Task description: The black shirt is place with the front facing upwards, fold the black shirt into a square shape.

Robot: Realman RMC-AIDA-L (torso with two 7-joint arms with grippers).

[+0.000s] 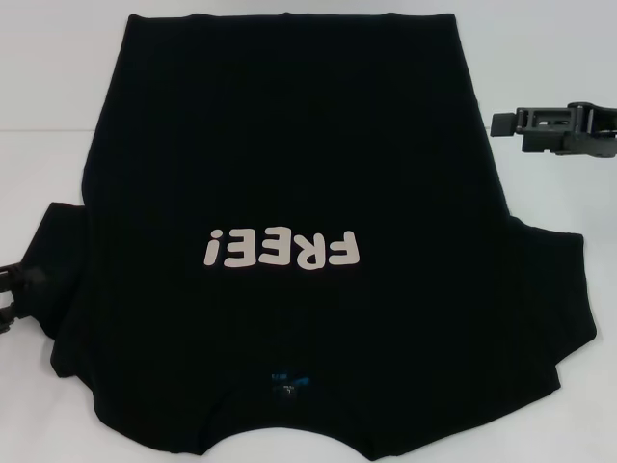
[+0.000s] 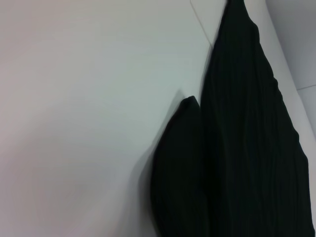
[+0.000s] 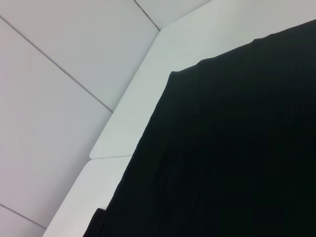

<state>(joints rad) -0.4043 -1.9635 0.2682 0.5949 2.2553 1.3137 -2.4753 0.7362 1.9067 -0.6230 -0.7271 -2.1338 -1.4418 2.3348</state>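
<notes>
The black shirt (image 1: 289,145) carries the pale print "FREE!" (image 1: 282,250) across its front, seen upside down from the head view. Its small blue neck label (image 1: 287,380) is too small to read.

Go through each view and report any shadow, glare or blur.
Head view: even light, no glare, "FREE!" print on the black shirt sharp. Left wrist view: soft shadow on the table beside the folded sleeve; cloth edges slightly blurred. Right wrist view: shirt nearly featureless black, no glare.

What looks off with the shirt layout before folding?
The black shirt lies front up but uneven: its sleeve on the robot's left is bunched and tucked in beside the left hand, while the other sleeve lies spread flat. The right hand hovers clear.
</notes>
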